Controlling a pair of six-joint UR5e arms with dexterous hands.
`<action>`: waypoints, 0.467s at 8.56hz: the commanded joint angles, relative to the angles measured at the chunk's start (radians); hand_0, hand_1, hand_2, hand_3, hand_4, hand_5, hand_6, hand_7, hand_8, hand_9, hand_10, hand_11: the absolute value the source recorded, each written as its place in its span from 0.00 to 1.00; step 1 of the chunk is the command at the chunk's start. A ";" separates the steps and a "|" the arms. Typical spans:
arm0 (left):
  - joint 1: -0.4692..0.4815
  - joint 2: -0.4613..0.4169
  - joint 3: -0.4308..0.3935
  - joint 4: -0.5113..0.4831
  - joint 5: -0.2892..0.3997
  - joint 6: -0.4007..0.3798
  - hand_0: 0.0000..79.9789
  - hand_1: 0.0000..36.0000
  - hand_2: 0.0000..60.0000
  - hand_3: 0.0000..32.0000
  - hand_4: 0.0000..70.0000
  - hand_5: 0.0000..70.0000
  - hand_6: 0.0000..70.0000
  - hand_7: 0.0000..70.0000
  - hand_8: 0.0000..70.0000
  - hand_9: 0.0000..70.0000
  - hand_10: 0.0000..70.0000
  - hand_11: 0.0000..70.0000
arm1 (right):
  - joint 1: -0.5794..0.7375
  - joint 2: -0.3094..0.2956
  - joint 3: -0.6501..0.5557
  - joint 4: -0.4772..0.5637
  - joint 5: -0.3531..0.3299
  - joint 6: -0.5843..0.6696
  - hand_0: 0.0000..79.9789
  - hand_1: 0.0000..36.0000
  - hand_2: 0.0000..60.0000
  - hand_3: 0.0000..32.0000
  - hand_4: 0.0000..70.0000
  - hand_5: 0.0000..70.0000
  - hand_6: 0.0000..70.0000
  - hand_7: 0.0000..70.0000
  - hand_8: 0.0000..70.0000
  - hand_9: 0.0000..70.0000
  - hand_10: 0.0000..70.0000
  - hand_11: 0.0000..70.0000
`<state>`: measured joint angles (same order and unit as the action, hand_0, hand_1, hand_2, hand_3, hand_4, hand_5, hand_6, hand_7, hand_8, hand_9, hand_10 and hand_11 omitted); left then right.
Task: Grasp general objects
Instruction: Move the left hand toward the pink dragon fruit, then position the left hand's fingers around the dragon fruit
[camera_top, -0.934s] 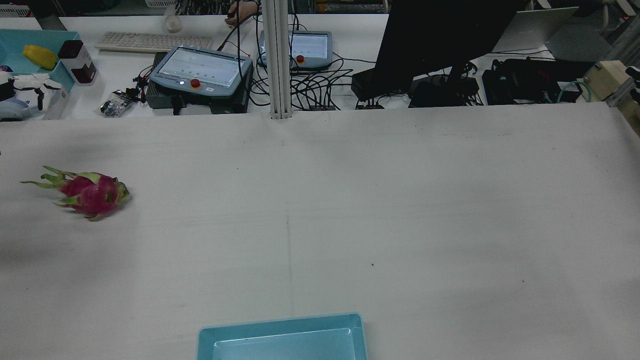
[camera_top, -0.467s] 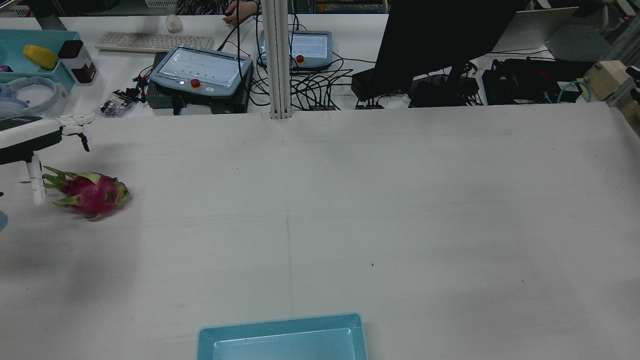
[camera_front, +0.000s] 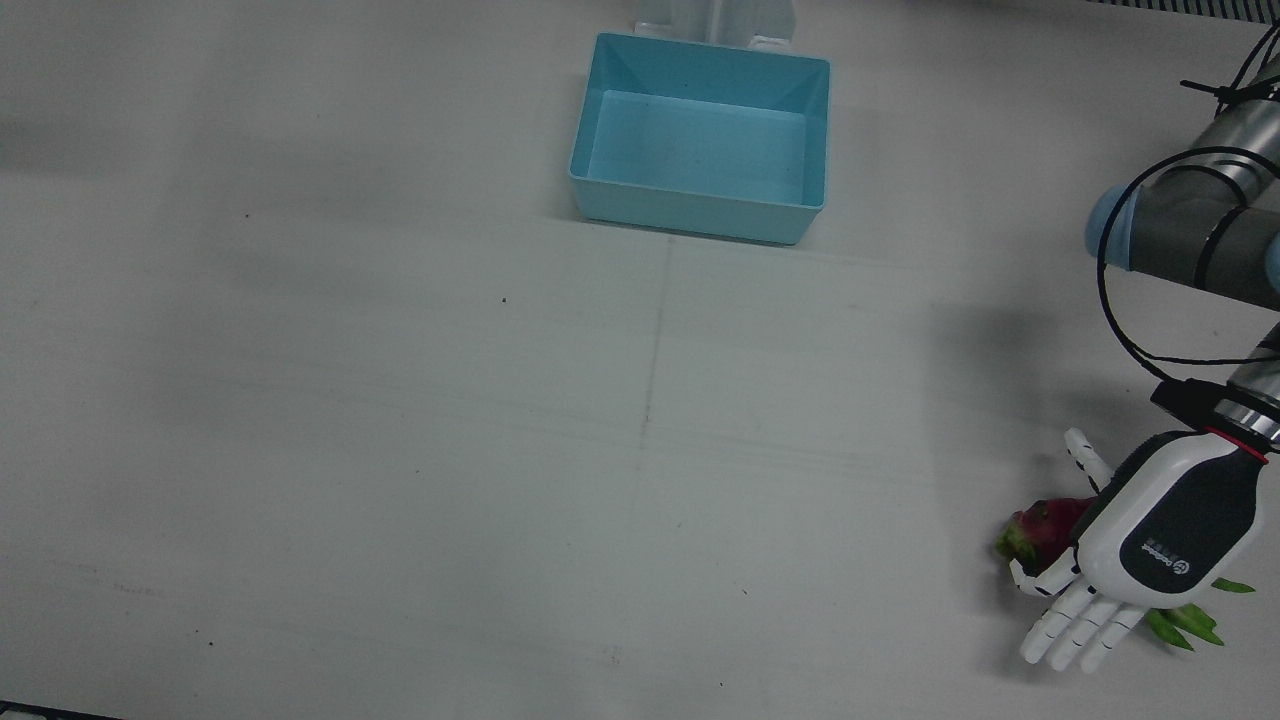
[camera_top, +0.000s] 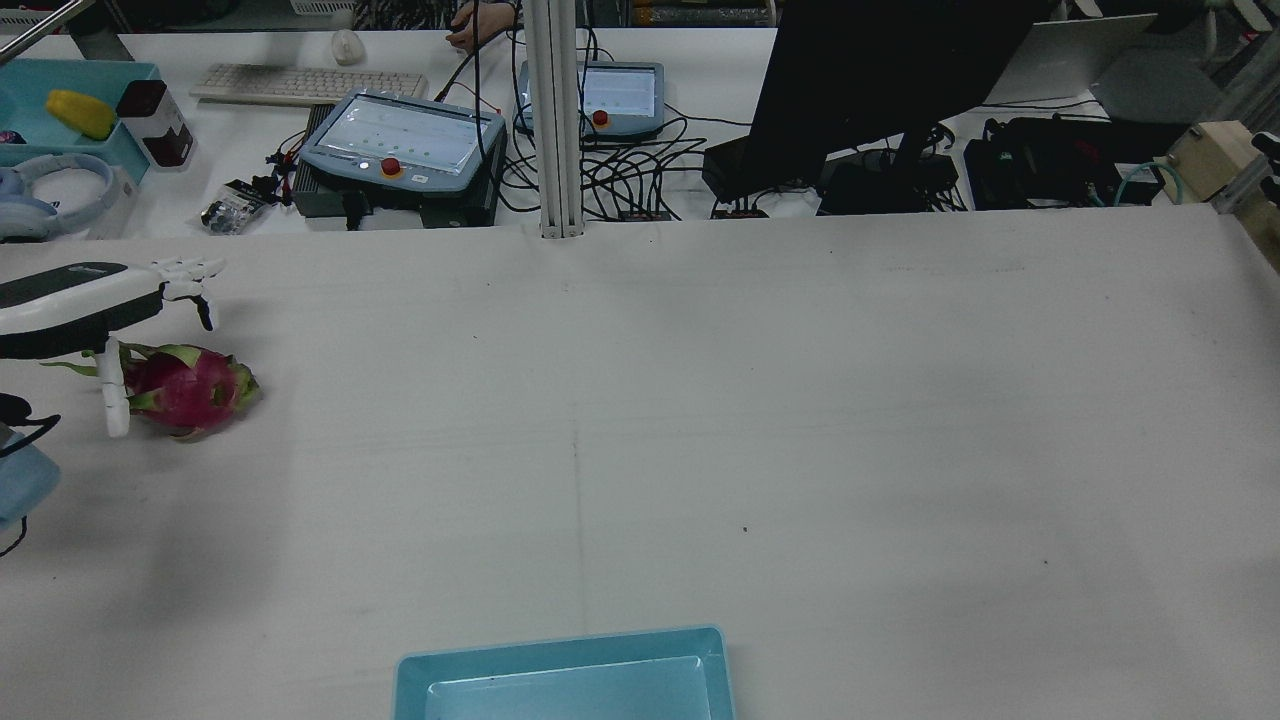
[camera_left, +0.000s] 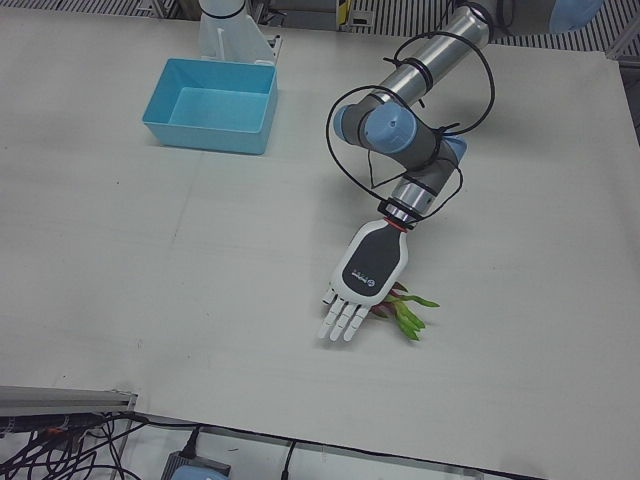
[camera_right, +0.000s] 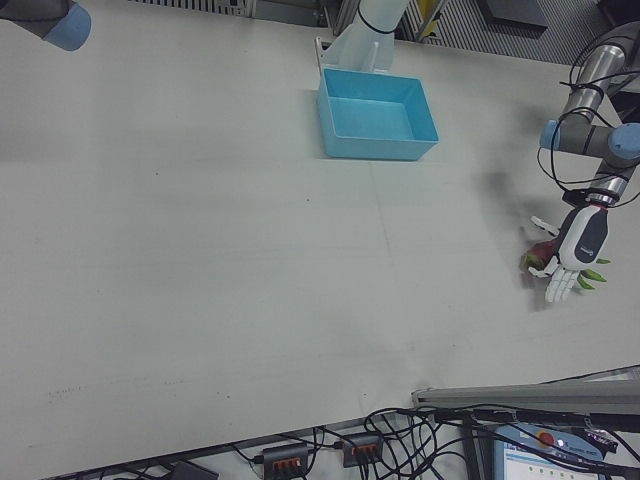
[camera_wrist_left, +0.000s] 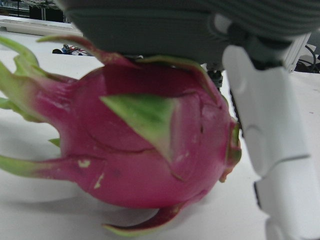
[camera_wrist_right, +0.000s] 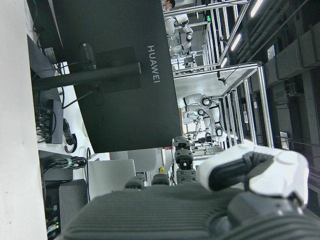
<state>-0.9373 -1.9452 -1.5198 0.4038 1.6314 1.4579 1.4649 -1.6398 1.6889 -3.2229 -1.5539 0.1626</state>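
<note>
Magenta skin with green-tipped scales marked the dragon fruit (camera_top: 190, 390), which lay on its side near the left edge of the white worktop (camera_top: 700, 400) in the rear view. The left robot hand (camera_top: 95, 300) was held palm-down directly above it, with its fingers (camera_top: 185, 270) stretched out flat and apart past the fruit and the thumb (camera_top: 113, 395) hanging down just beside the fruit. Nothing was gripped by that robot hand; whether the palm touched the top of the fruit could not be told, though in the left hand view the fruit (camera_wrist_left: 145, 145) was seen very close beneath the palm and resting on the worktop. In the front view most of the fruit (camera_front: 1045, 525) was covered by the left robot hand (camera_front: 1150, 545). Further right in the rear view, a light blue bin (camera_top: 565, 680) was seen at the near edge of the worktop, well apart from the fruit. The right robot hand (camera_wrist_right: 200, 210) was shown only by its own camera, raised before a dark monitor (camera_wrist_right: 115, 75); it was open and held nothing.
</note>
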 joint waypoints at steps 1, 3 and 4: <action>0.002 0.000 -0.009 0.036 -0.010 0.002 0.60 0.76 0.95 0.00 0.00 0.67 0.03 0.02 0.02 0.00 0.03 0.07 | 0.000 0.000 0.000 0.000 0.000 0.000 0.00 0.00 0.00 0.00 0.00 0.00 0.00 0.00 0.00 0.00 0.00 0.00; -0.037 -0.001 -0.011 0.043 -0.010 0.002 0.61 0.77 0.93 0.00 0.00 0.65 0.01 0.01 0.02 0.00 0.02 0.07 | 0.000 0.000 0.000 0.000 0.000 0.000 0.00 0.00 0.00 0.00 0.00 0.00 0.00 0.00 0.00 0.00 0.00 0.00; -0.072 0.000 -0.014 0.047 -0.008 0.004 0.61 0.77 0.92 0.00 0.00 0.64 0.00 0.00 0.02 0.00 0.02 0.07 | 0.000 0.000 0.000 0.000 0.000 0.000 0.00 0.00 0.00 0.00 0.00 0.00 0.00 0.00 0.00 0.00 0.00 0.00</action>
<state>-0.9512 -1.9454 -1.5282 0.4400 1.6217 1.4601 1.4649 -1.6398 1.6889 -3.2229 -1.5539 0.1626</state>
